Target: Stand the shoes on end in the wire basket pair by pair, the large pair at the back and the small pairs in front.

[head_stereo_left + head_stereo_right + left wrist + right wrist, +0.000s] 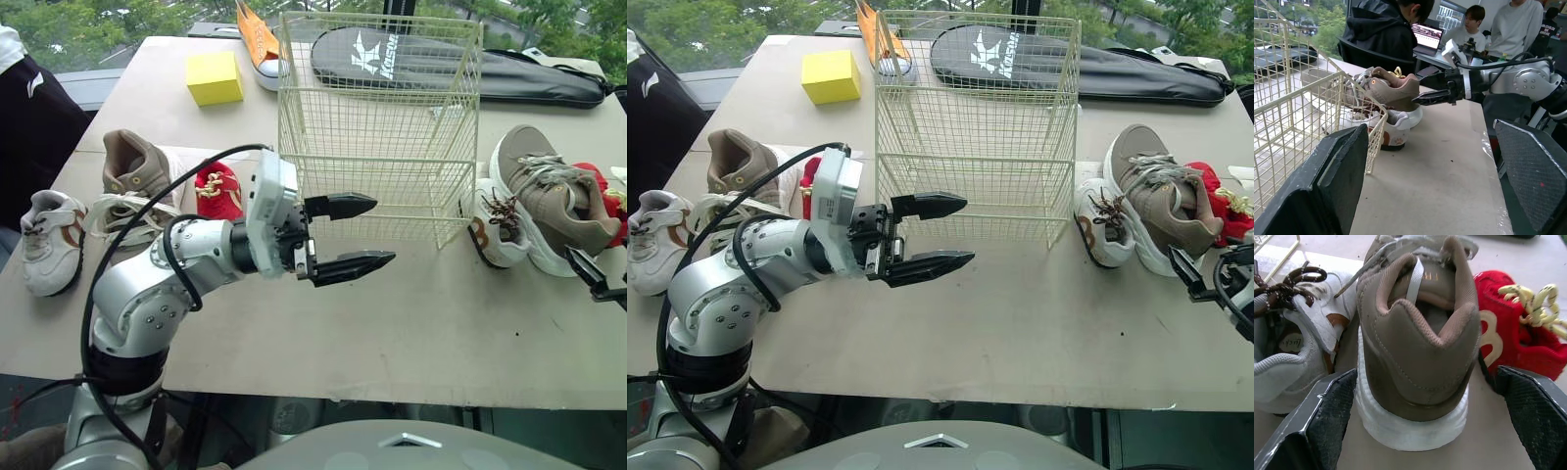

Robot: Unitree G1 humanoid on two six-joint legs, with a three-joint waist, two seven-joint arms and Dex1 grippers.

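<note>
Near the wire basket [377, 127], my left gripper [384, 231] and right gripper [1426, 372] wide open, empty, two brown shoes [132, 162], two white shoes [44, 240], two red shoes [217, 191]

Daylit beige table [411, 333] beside a window [1327, 29] onto green trees [78, 24].

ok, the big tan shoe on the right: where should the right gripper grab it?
Heel collar of the tan shoe, from behind: the heel faces the open right gripper, while the white shoe and red shoe crowd both sides. Probably one finger inside the opening, one outside.
</note>
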